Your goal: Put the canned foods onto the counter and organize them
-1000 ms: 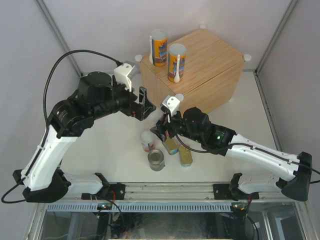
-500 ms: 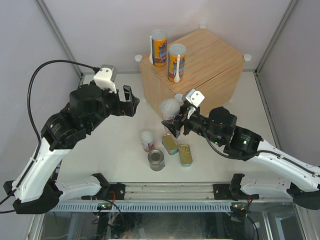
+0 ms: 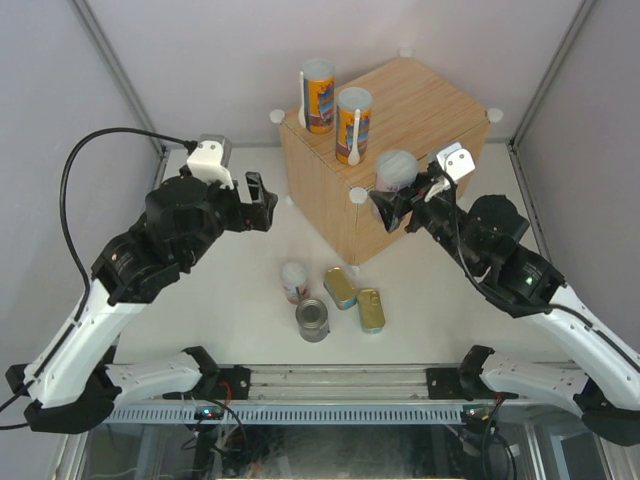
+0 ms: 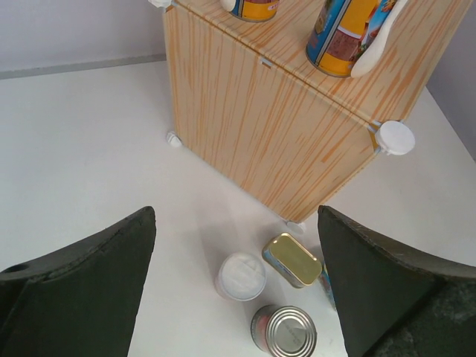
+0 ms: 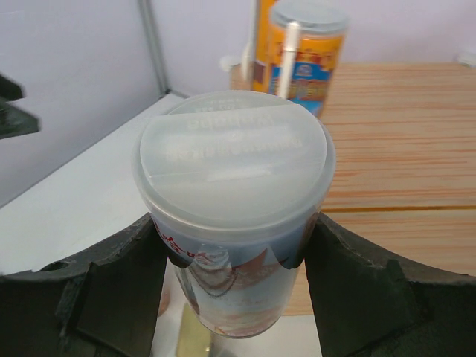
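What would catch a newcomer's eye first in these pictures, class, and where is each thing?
The right gripper is shut on a white-lidded tube, held aloft at the near corner of the wooden counter. Two orange-blue tubes with white spoons stand at the counter's far left. On the table below sit a second white-lidded tube, a silver-topped can and two gold tins, near the open left gripper.

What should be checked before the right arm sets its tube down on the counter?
1. Grip: right end effector shut on the white-lidded tube. Ok.
2. Tube fully over the counter: it hangs by the near corner. Cannot tell.
3. Bare wood for it, away from the two orange-blue tubes. Ok.
4. Clearance: left end effector open, empty, left of the counter. Ok.
5. Tube base above the counter top: base hidden. Cannot tell.
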You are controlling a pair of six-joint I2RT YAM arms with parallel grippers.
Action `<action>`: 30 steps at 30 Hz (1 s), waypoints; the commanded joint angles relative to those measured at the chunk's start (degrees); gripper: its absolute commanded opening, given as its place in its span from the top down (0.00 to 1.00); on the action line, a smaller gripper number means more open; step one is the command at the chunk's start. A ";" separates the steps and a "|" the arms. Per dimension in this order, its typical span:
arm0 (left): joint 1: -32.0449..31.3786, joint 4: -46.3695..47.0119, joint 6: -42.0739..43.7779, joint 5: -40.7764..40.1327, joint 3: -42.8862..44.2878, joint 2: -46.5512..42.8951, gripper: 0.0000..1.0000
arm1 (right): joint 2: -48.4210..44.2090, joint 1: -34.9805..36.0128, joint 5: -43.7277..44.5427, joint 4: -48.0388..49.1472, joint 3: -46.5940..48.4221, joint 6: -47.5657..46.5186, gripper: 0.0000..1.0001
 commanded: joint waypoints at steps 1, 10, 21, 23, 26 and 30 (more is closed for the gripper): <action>0.16 4.48 -1.05 -1.27 -2.26 -2.34 0.07 | -1.11 -4.96 -0.38 7.17 4.32 -1.11 1.00; 0.16 6.85 -1.60 -0.10 -6.40 -4.82 0.07 | 2.48 -17.48 -5.75 11.35 6.04 -0.08 1.00; 0.16 11.02 -1.69 3.50 -11.42 -7.16 0.07 | 12.22 -24.70 -10.46 17.58 11.07 -0.19 1.00; 0.16 11.71 -1.69 4.10 -12.04 -7.43 0.07 | 14.29 -25.83 -11.07 18.39 12.37 -0.18 1.00; 0.16 12.71 -1.52 4.80 -13.03 -7.80 0.07 | 17.31 -27.48 -12.14 19.27 14.60 0.01 1.00; 0.16 13.65 -1.38 5.49 -14.06 -7.99 0.07 | 21.24 -28.98 -13.37 20.27 17.19 -0.07 1.00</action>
